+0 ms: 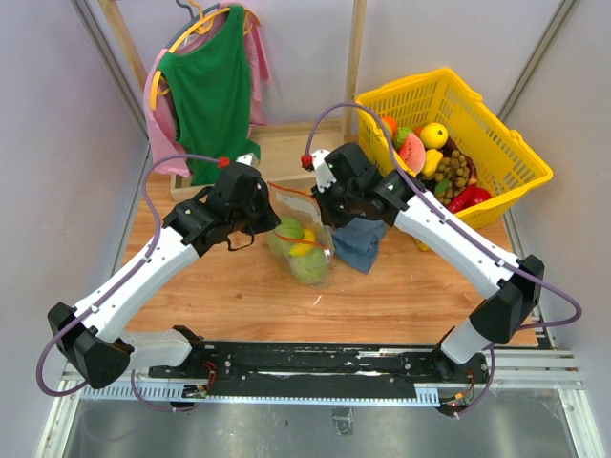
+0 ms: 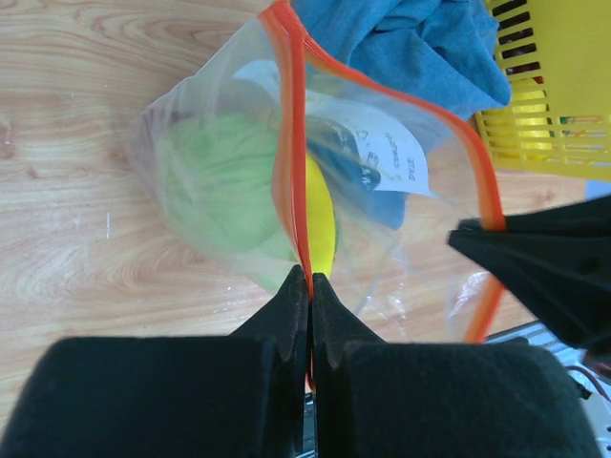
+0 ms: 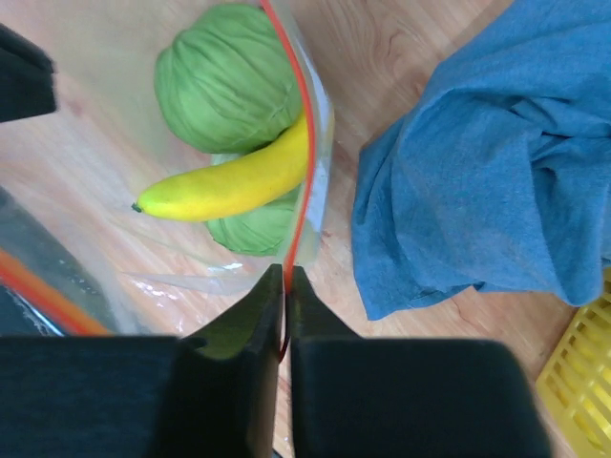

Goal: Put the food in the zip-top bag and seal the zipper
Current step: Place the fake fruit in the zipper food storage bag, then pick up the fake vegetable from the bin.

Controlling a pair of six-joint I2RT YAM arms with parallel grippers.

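The clear zip-top bag (image 1: 304, 250) stands on the wooden table between the two arms, with two pale-green cabbages (image 2: 221, 186) and a yellow banana (image 3: 224, 181) inside. Its red-orange zipper (image 2: 286, 143) runs along the top edge; the mouth gapes open between the two strips in the left wrist view. My left gripper (image 2: 310, 279) is shut on the zipper strip. My right gripper (image 3: 285, 274) is shut on the zipper (image 3: 304, 162) at the other side. Both grippers (image 1: 250, 227) (image 1: 329, 205) hold the bag's top up.
A blue-grey cloth (image 1: 361, 240) lies right beside the bag. A yellow lattice basket (image 1: 496, 153) with several toy fruits stands at the back right. A green shirt (image 1: 210, 95) hangs on a hanger at the back left.
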